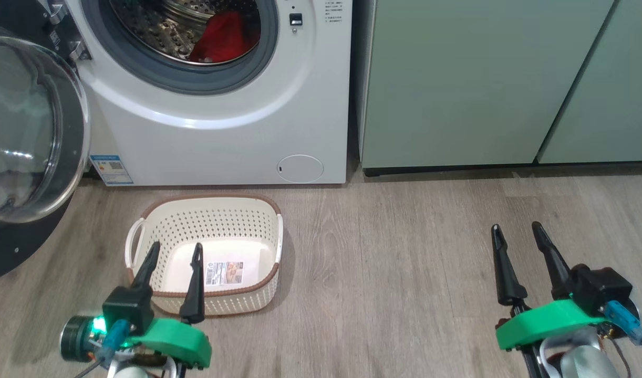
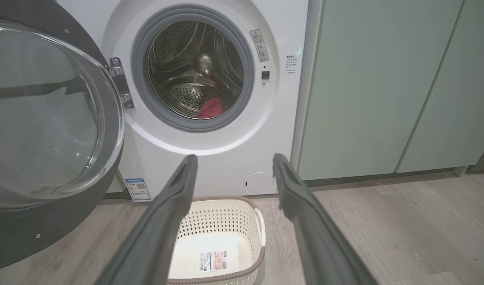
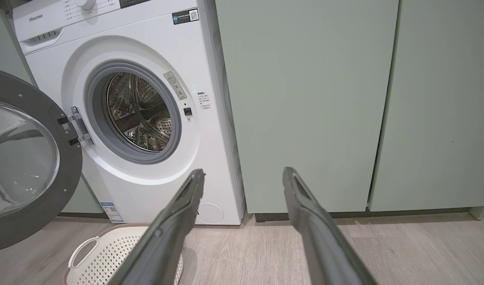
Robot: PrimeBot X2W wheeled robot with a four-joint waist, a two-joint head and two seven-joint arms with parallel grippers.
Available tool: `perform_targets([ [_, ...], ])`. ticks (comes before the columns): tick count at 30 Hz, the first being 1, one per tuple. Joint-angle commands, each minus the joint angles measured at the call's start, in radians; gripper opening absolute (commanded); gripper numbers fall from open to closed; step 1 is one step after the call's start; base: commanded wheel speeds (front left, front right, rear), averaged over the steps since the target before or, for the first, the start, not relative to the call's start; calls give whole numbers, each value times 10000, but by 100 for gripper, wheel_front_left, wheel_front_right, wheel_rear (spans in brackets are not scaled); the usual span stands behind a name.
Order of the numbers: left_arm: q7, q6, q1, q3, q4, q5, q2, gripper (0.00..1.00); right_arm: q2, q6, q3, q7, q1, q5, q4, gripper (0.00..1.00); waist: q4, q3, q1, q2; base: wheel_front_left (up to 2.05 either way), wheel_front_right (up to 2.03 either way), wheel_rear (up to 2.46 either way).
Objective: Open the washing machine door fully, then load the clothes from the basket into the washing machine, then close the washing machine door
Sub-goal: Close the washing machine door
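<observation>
The clothes (image 1: pixel 221 37) lie in the washing machine (image 1: pixel 221 142); the basket (image 1: pixel 210 223) sits empty on the floor (image 1: pixel 405 252) before it; left gripper (image 1: pixel 176 245) and right gripper (image 1: pixel 516 226) hover, jaws spread (holding nothing); the washing machine door (image 1: pixel 32 131), wide open, may bounce unlatched if pushed weakly.

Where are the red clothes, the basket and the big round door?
the clothes (image 1: pixel 224 37): head view, middle of the red fabric.
the basket (image 1: pixel 210 223): head view, its holey back wall.
the washing machine door (image 2: pixel 40 114): left wrist view, its clear glass centre.
</observation>
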Motion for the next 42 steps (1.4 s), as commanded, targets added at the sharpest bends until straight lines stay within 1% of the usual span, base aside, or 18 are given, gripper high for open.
perform_targets([
  [1,-97,36,-412,304,-296,46,1,100,-35,0,285,-94,-384,66,-285,100,-5,-3,0,0,0,0,0],
  [29,-97,13,-427,257,-278,103,1,100,-35,0,247,-94,-337,82,-299,100,95,5,0,0,0,0,0],
  [33,-97,33,-431,169,-270,98,1,100,-35,0,252,-94,-288,89,-326,100,330,106,0,0,0,0,0],
  [37,-97,67,-441,157,-238,104,1,100,-35,0,259,-94,-224,107,-342,100,769,212,0,0,0,0,0],
  [38,-97,67,-441,157,-238,104,1,100,-35,0,259,-94,-224,107,-342,100,769,212,0,0,0,0,0],
  [42,-97,62,-452,117,-215,137,1,100,-35,0,268,-94,-182,134,-355,100,1411,292,0,0,0,0,0],
])
